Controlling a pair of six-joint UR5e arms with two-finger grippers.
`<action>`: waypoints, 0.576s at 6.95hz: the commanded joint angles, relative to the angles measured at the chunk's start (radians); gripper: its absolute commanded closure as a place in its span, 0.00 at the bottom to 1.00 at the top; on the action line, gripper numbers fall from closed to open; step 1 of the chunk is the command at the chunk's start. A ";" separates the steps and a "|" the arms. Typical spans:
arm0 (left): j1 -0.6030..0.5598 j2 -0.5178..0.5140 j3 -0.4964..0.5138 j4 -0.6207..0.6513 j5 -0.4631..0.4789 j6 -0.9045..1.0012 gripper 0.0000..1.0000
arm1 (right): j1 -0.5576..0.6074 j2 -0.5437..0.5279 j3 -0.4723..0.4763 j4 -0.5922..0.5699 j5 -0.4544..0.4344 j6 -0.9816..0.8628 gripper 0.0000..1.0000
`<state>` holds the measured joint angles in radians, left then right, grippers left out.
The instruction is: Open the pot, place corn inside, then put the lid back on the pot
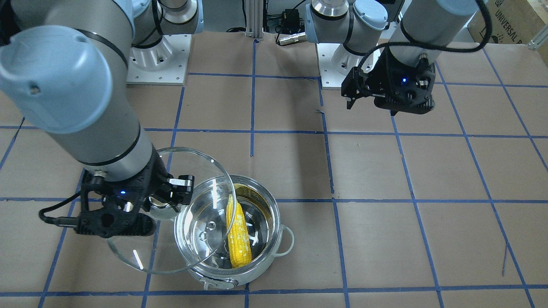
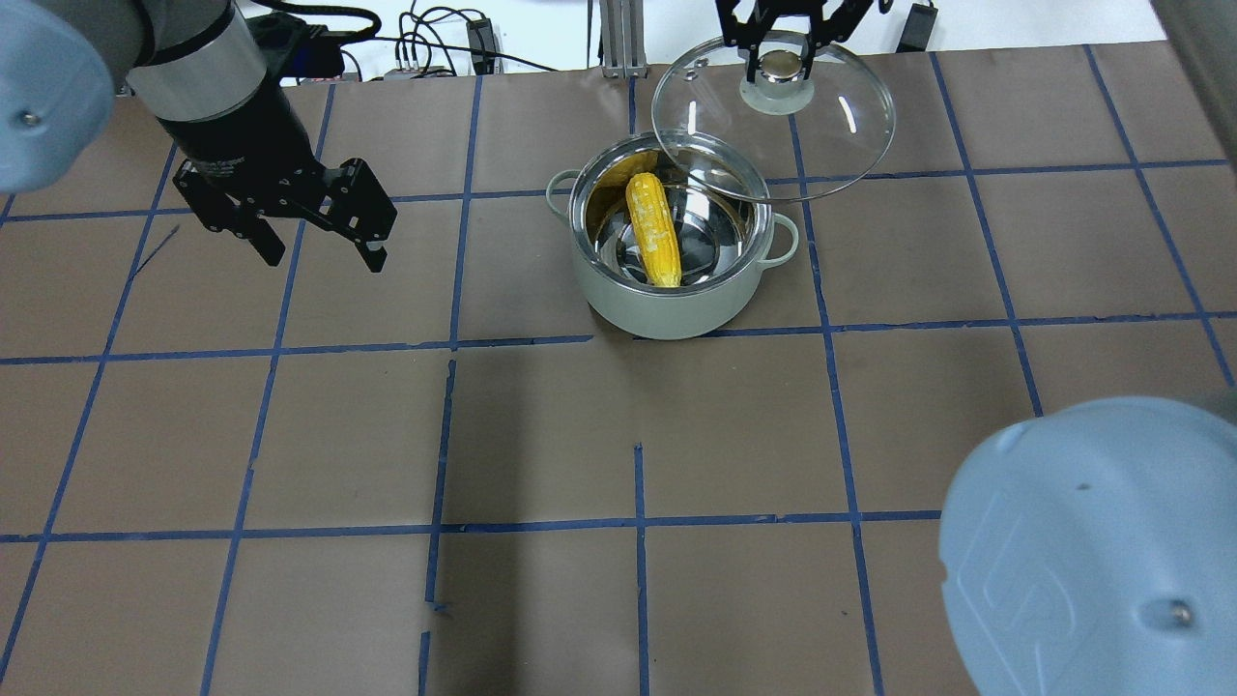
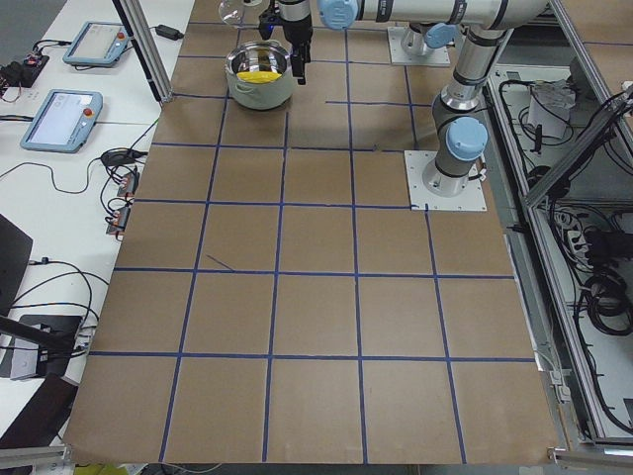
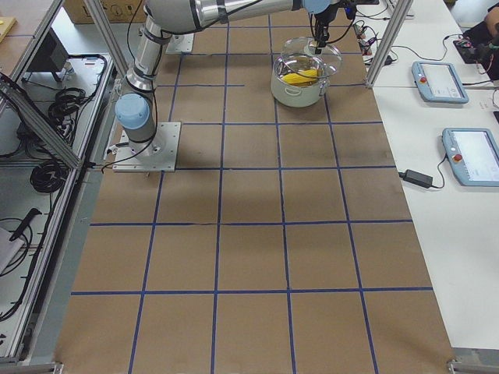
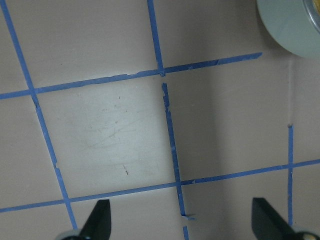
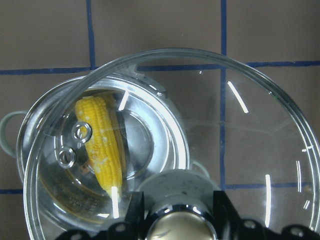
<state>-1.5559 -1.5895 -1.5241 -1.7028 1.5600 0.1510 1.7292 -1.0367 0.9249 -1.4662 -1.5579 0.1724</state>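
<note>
Inside the pot [image 2: 672, 290] on the worktop [image 2: 541, 435], the corn [image 2: 652, 230] lay slanted. The right pincer [image 6: 178, 207] was clamped on the knob [image 2: 781, 70] of the lid [image 2: 831, 126], seen closest from its wrist. The overhead view showed the lid overlapping only the pot's far rim. Well to the pot's left, the left pincer [image 2: 322, 259] hung wide open, holding nothing.

Overhead view looking forward and down on the bench [image 2: 541, 435], front view opposite, facing back steeply, two side views far at the bench ends, wrist views close, the pot [image 2: 676, 309] in all six
</note>
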 commanded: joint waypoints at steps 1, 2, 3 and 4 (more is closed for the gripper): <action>-0.004 0.031 -0.014 0.000 0.003 -0.011 0.00 | 0.091 0.015 0.055 -0.076 -0.007 0.059 0.92; -0.006 0.045 -0.021 0.021 0.003 -0.072 0.00 | 0.110 0.012 0.140 -0.174 -0.010 0.077 0.92; -0.001 0.045 -0.002 0.038 0.008 -0.096 0.00 | 0.113 0.001 0.217 -0.274 -0.011 0.078 0.92; -0.001 0.043 -0.001 0.031 0.053 -0.100 0.00 | 0.113 -0.006 0.270 -0.331 -0.014 0.084 0.92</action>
<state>-1.5582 -1.5472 -1.5308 -1.6741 1.5777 0.0687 1.8372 -1.0335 1.1188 -1.7091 -1.5689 0.2483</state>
